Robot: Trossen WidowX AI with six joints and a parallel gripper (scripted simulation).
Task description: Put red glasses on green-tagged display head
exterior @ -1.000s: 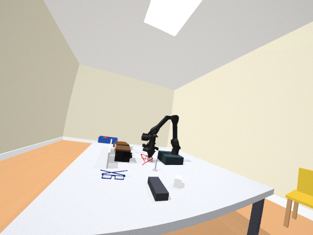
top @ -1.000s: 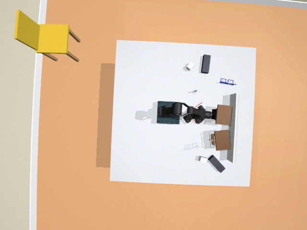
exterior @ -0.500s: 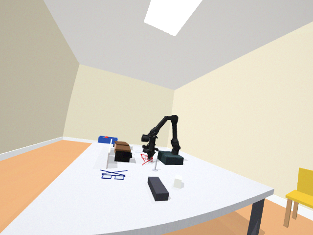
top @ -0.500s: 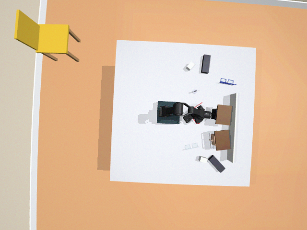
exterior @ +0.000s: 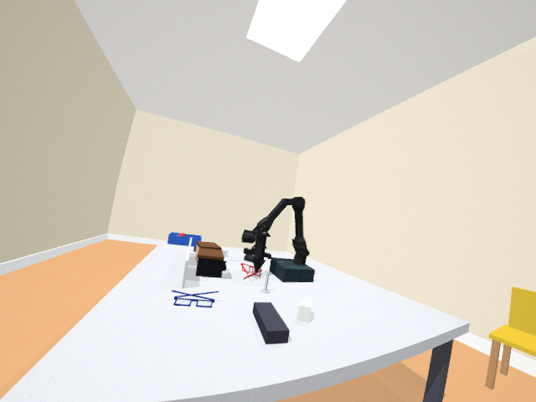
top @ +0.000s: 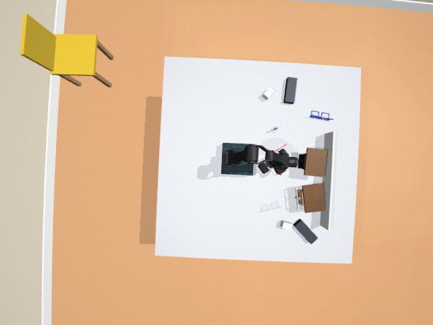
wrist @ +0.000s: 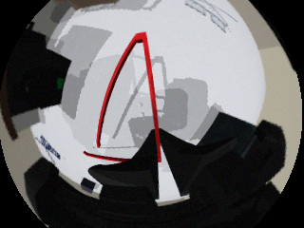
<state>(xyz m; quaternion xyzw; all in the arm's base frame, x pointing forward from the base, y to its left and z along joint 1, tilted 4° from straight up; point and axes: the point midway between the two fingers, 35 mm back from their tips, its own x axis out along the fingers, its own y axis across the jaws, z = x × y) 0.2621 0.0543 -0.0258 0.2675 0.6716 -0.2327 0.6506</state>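
The red glasses (top: 281,147) (exterior: 248,275) (wrist: 151,90) are in front of the heads, close to the table top; whether they touch it is unclear. My gripper (wrist: 156,131) (exterior: 258,270) points down, its fingers closed on a thin red bar of the glasses. Two red arms reach away from the fingers in the wrist view. The black display head (top: 301,160) (exterior: 209,267), brown on top, is beyond the gripper; a green tag (wrist: 60,83) shows on it in the wrist view. The other head (top: 314,198) stands beside it, with clear glasses in front of its face.
A panel (top: 331,181) (exterior: 187,268) stands behind both heads. Blue glasses (top: 320,116) (exterior: 193,299), dark blocks (top: 290,90) (top: 305,231) (exterior: 270,321), white blocks (top: 268,93) (top: 287,225) and a small stand (top: 274,129) (exterior: 265,283) are to the sides. Pale glasses (top: 269,206) lie near the other head.
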